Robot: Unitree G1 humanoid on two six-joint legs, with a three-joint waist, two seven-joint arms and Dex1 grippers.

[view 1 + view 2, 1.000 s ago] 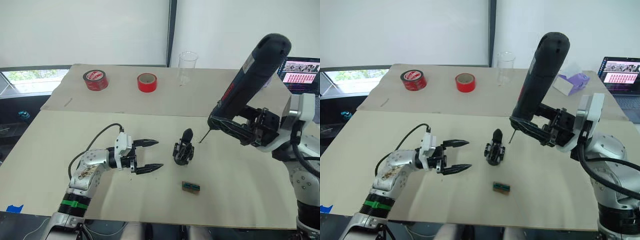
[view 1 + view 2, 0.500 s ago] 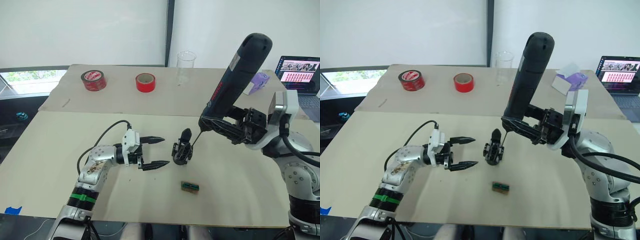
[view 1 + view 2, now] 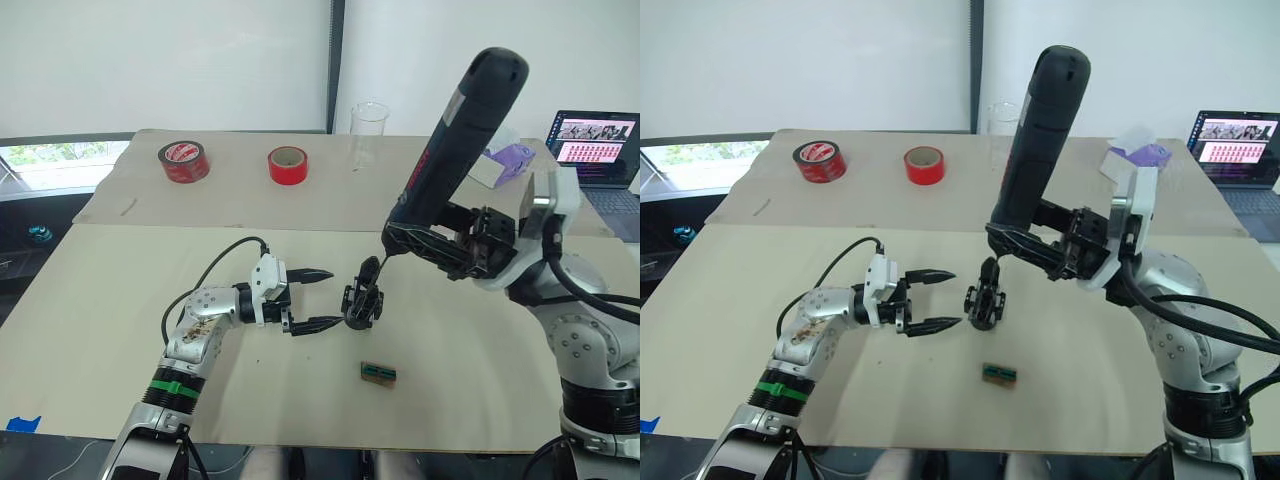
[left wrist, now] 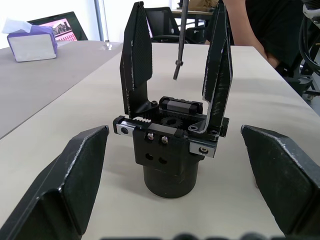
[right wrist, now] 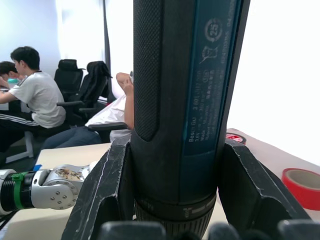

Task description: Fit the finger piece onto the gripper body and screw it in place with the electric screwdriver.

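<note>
Right gripper (image 3: pixel 1065 245) clamps the electric screwdriver (image 3: pixel 1035 135) above the beige table (image 3: pixel 1120 380); left gripper (image 3: pixel 935 300) spread.

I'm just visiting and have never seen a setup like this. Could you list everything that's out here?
Gripper body: one, black, upright mid-table, between the two grippers.
Electric screwdriver: one, dark blue-black, held tilted, its bit just above the gripper body.
Small block: one, green-brown, on the table nearer the robot than the gripper body.
Tape rolls: two, red, far side of the table.
Clear cup: one, far side, right of the tapes.
Tissue box: one, purple, far right.
Laptop: one, screen lit, far right.
Left gripper: black fingers, open, facing the gripper body.
Right gripper: shut on the electric screwdriver.
</note>
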